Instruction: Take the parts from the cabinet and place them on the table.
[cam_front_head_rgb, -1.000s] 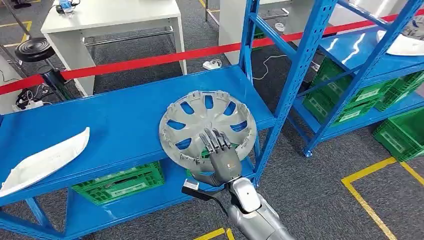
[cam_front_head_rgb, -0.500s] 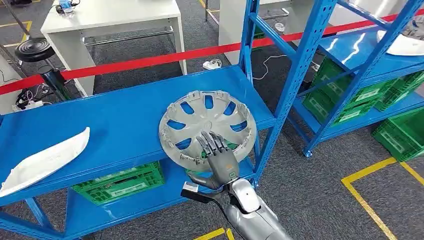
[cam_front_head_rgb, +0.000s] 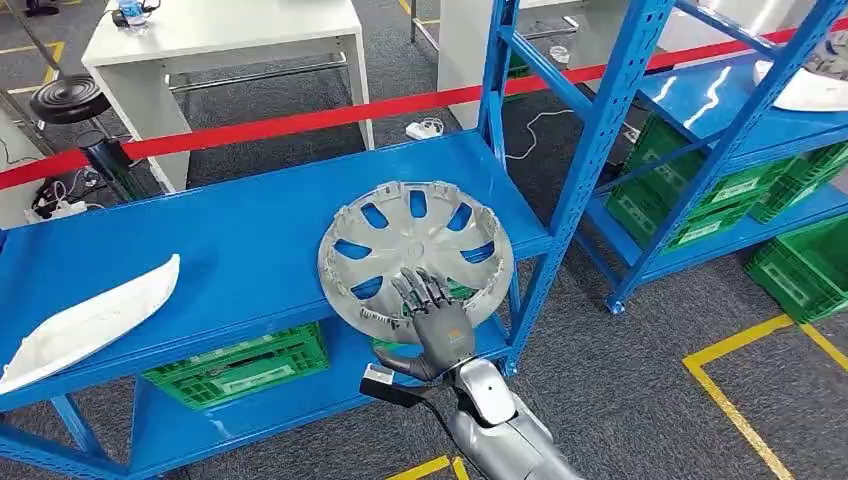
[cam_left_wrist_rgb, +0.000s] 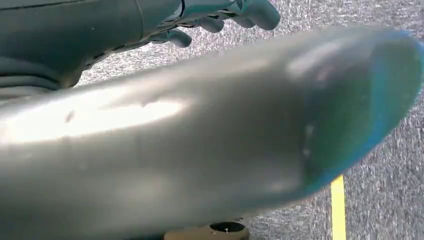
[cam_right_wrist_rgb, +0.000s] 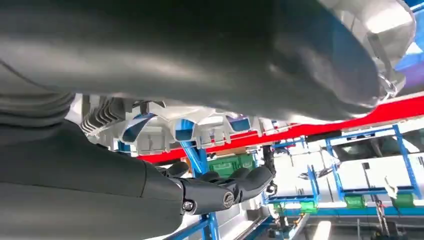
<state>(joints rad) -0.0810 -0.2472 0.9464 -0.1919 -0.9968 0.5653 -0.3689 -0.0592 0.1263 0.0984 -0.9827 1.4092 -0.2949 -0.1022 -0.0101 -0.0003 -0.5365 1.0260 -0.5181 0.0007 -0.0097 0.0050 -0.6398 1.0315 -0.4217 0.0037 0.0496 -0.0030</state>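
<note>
The robot's right hand (cam_front_head_rgb: 437, 322) lay on the near edge of a grey wheel cover (cam_front_head_rgb: 415, 256), fingers (cam_front_head_rgb: 424, 290) spread flat on top and the thumb tucked under the rim, but it did not hold the cover. The cover rested at the right end of the blue shelf (cam_front_head_rgb: 240, 240), overhanging its near edge. To lift well, the hand should probably pinch the rim firmly and keep the cover level. The left hand (cam_left_wrist_rgb: 220, 15) hung apart with open fingers; whether it held anything could not be told.

Floor: dark grey speckled carpet (cam_front_head_rgb: 640, 400) with yellow tape lines (cam_front_head_rgb: 735, 400).
Barrier: red tape (cam_front_head_rgb: 300, 122) stretched across the room.
Furniture: white rectangular table (cam_front_head_rgb: 225, 35) behind the tape; green plastic crates (cam_front_head_rgb: 240, 365) on low blue shelving.
</note>
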